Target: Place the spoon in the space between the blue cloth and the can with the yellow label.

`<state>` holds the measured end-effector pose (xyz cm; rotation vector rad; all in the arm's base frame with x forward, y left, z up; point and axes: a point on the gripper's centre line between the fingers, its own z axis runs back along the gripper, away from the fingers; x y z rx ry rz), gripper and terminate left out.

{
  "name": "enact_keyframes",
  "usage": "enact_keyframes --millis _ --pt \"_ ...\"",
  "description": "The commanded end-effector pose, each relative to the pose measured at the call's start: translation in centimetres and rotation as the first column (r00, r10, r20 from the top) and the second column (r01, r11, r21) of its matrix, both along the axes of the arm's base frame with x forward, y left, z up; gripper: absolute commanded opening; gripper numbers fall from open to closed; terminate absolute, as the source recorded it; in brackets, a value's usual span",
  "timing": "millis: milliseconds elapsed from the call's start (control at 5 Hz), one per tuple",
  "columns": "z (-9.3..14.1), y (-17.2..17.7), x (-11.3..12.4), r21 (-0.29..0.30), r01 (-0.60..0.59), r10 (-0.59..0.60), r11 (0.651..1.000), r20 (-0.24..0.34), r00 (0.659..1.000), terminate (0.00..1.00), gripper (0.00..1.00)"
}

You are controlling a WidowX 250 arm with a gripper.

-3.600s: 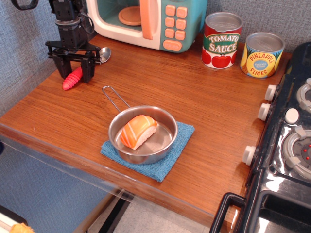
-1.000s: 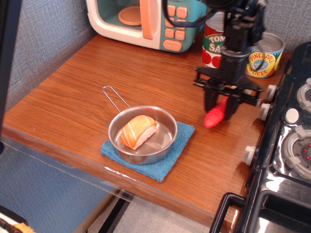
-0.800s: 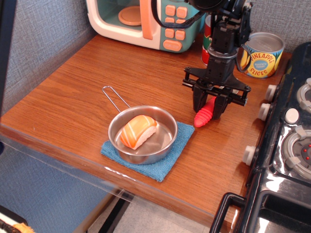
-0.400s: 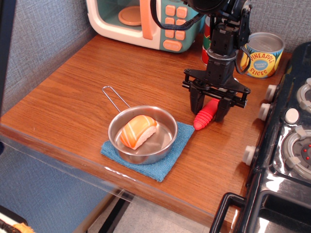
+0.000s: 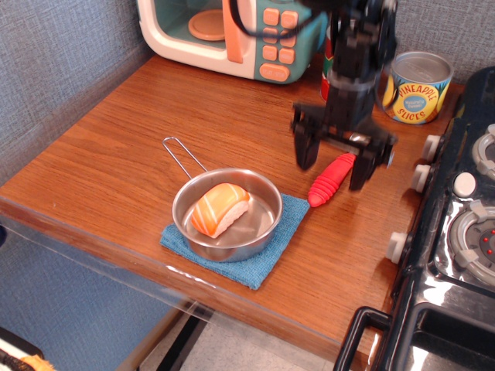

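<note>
The spoon (image 5: 331,179) lies on the wooden counter, its red ribbed handle pointing toward the blue cloth's right corner; its silver bowl is hidden behind the arm. My gripper (image 5: 334,164) hangs just above it with the jaws spread wide, one finger (image 5: 305,148) on each side of the handle, touching nothing. The blue cloth (image 5: 274,246) lies under a steel pan, just left of the spoon. The can with the yellow label (image 5: 417,87) stands at the back right, beyond the spoon.
The steel pan (image 5: 259,224) holds a piece of salmon sushi (image 5: 219,208); its wire handle points back left. A red tomato sauce can (image 5: 328,73) is mostly hidden behind the arm. A toy microwave (image 5: 232,31) stands at the back. A black stove (image 5: 460,224) borders the right.
The spoon was carried from the far left across to the right of the cloth and lowered to the counter. The jaws have opened wide and let it go.
</note>
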<state>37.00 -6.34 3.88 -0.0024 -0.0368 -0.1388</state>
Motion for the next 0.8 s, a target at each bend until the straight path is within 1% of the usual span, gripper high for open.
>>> enact_keyframes --millis 0,200,400,600 --pt "8.2 1.7 -2.9 -0.028 0.024 -0.018 0.999 0.196 0.98 0.0 1.0" --pt "8.0 2.8 -3.4 0.02 0.02 -0.023 1.0 0.149 0.989 0.0 1.0" --pt "8.0 2.8 -3.4 0.02 0.02 -0.023 1.0 0.149 0.989 0.0 1.0" --pt "8.0 2.8 -3.4 0.02 0.02 -0.023 1.0 0.149 0.989 1.0 1.0"
